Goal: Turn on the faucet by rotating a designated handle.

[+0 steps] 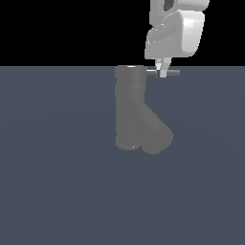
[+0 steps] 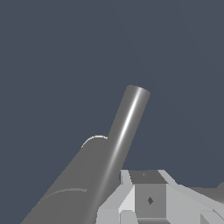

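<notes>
While the end effector point(image 1: 162, 72) straddles the handle point(image 1: 173, 73), nothing obstructs

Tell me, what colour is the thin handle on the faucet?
Light grey with a shiny white streak. The handle shows best in the exterior view.

The arm hangs vertical — tool point(image 1: 161, 72) pointing down, fingers close together.

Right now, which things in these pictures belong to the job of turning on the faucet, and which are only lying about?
Belong to the job:
- the faucet, grey and Y-shaped
- the handle, a thin rod at its top
- the gripper, at the handle

Lying about:
- nothing else shows; only the floor under the faucet
</notes>
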Robot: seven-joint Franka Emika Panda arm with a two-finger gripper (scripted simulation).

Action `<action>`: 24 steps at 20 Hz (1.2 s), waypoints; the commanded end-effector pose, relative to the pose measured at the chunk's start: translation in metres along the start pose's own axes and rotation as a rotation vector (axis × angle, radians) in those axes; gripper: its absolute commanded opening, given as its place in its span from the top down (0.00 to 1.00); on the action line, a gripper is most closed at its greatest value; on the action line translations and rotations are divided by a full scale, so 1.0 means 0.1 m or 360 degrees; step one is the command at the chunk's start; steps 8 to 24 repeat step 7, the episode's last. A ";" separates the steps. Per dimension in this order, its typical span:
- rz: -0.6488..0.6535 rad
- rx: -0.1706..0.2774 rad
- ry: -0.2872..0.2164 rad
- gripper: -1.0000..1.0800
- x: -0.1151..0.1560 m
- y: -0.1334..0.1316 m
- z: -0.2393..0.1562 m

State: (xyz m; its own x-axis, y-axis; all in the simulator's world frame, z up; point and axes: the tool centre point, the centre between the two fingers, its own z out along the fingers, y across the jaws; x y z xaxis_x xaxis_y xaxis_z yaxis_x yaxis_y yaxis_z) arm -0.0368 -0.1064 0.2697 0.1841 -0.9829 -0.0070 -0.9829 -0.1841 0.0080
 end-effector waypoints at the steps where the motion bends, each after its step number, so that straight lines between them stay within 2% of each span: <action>1: 0.0070 0.0012 0.0011 1.00 0.31 0.00 0.00; 6: 0.0082 0.0013 0.0011 1.00 0.45 -0.10 -0.01; 24: 0.0082 0.0013 0.0011 1.00 0.45 -0.10 -0.01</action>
